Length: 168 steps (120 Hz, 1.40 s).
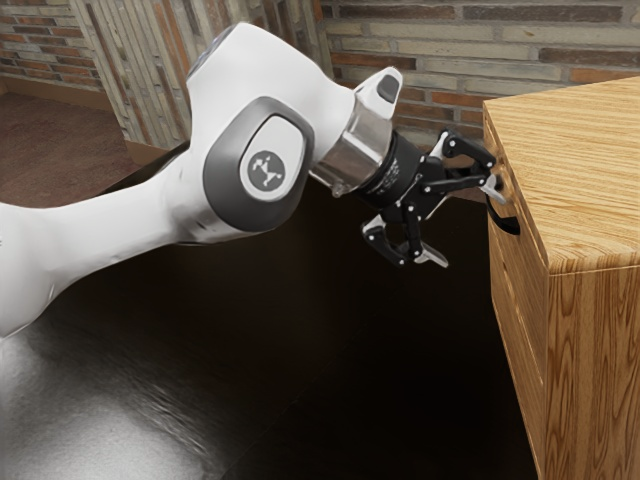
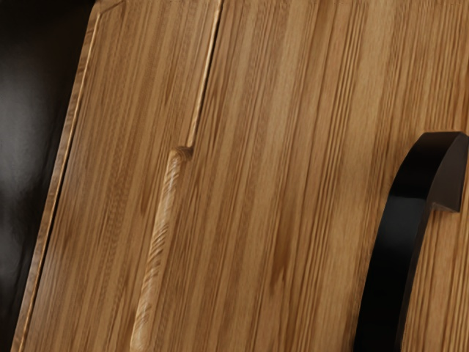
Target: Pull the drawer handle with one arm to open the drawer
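Note:
A wooden cabinet (image 1: 585, 200) stands at the exterior view's right, its drawer front (image 1: 515, 270) facing the arm. A black curved handle (image 1: 506, 217) sits high on that front; in the wrist view the handle (image 2: 410, 242) arcs over the wood grain close to the camera. My gripper (image 1: 465, 223) is open right in front of the handle. Its upper fingertip (image 1: 490, 184) is beside the handle's top end and its lower fingertip (image 1: 437, 261) hangs further from the cabinet. The handle is not clasped. The drawer front looks flush with the cabinet.
The cabinet rests on a dark glossy table (image 1: 300, 380). A brick wall (image 1: 520, 50) runs behind. A lower drawer seam (image 1: 520, 350) crosses the cabinet's front. In the wrist view a drawer seam (image 2: 194, 110) runs between wooden panels.

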Tool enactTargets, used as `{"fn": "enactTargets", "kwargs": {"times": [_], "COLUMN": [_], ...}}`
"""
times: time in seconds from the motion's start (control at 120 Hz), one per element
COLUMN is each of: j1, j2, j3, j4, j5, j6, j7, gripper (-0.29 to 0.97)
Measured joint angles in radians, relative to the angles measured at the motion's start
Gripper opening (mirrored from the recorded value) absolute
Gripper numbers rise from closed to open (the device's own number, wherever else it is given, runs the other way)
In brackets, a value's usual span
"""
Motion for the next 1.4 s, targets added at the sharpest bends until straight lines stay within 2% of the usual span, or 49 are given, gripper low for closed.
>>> {"fn": "enactTargets", "kwargs": {"times": [0.817,1.4], "j1": [0.022,0.010], "j2": [0.018,-0.134], "j3": [0.006,0.074], "j4": [-0.008,-0.182], "j5": [0.002,0.008], "j6": [0.010,0.009], "j7": [0.029,0.039], "gripper": [0.68,0.68]}}
